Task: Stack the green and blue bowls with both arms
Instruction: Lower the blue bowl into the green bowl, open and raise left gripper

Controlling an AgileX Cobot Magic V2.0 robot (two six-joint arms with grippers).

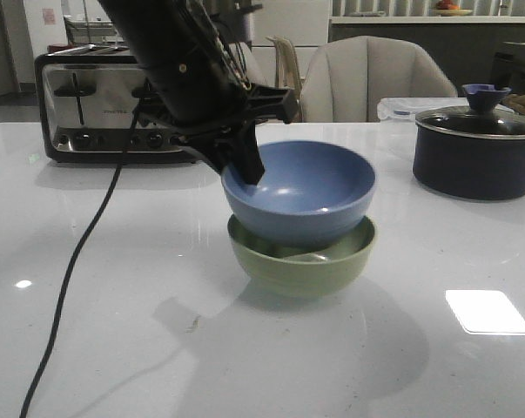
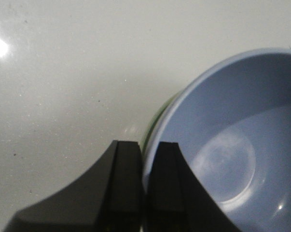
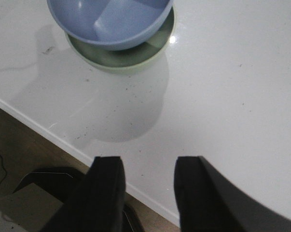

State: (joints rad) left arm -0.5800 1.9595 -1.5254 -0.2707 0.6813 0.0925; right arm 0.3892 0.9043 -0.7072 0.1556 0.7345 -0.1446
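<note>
- Two bowls are in view, one blue (image 1: 301, 196) and one green (image 1: 301, 257); the blue one sits inside the green one, and it looks a little tilted, with its side at the left gripper higher.
- One left gripper (image 1: 249, 165) is closed on the blue bowl's rim: one finger is inside the bowl and one outside, with the rim pinched between them, as the left wrist view (image 2: 145, 188) shows.
- One right gripper (image 3: 147, 193) is open and holds nothing; the stacked bowls are well apart from it, ahead of its fingertips, and the table (image 3: 232, 96) edge is just below it.
- My judgement is that the step in hand is to let the blue bowl settle into the green one and then to let go.
- To do it well, the left gripper should lower until the blue bowl rests level, then open only a little, so the inside finger does not push the rim sideways.
- After opening, it should lift straight up, away from the rim, not sideways, because a drag could tip the blue bowl or slide the green one on the smooth table.
- One pot (image 1: 475, 148) with a lid and one toaster (image 1: 97, 104) stand farther back from the left gripper; they are not part of the task.
- One cable (image 1: 79, 261) hangs from the left arm down past the bottom of the front view, well to the left of the bowls and not touching them.
</note>
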